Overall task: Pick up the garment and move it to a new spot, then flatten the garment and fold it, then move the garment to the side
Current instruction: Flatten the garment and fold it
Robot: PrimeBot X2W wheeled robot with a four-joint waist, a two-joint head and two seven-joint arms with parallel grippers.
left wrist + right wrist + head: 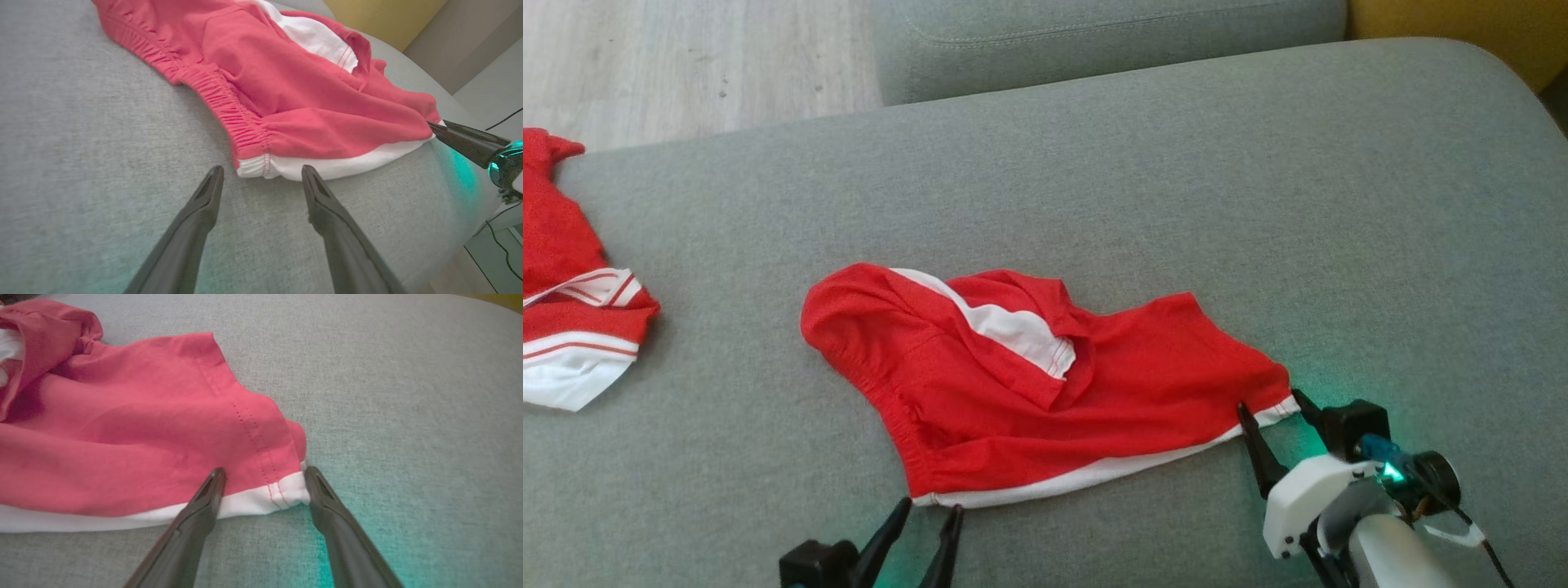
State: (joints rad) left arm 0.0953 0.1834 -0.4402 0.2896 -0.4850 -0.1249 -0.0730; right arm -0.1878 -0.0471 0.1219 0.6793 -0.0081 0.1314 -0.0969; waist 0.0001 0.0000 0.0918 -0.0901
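- The red garment [1045, 392] is lying on the grey sofa cushion [1176, 204], nearer the front edge than the back and roughly midway between left and right.
- Its long axis is running left to right across the cushion. The gathered elastic end is pointing left and the stitched hem end is pointing right, with the right end sitting slightly farther back than the near-left corner.
- It is looking like a pair of shorts, bright red, with a white band running along the whole near edge.
- A flap is folding over on the far side and showing a white panel with red stitching. The cloth is lying rumpled rather than smooth, with soft creases across the middle.
- The left gripper [930, 505] is hovering at the near-left corner with its jaws spread apart. Its fingertips are stopping just short of the white band and grasping nothing.
- The right gripper [1269, 400] is sitting at the right-hand corner with its jaws also released. One finger is lying over the white band and the other is just beside the corner, so the corner is sitting between them unpinched.
- A green glow is falling on the cushion beside each gripper.
- A second red-and-white garment [572, 310] is lying well apart at the far left edge of the cushion.
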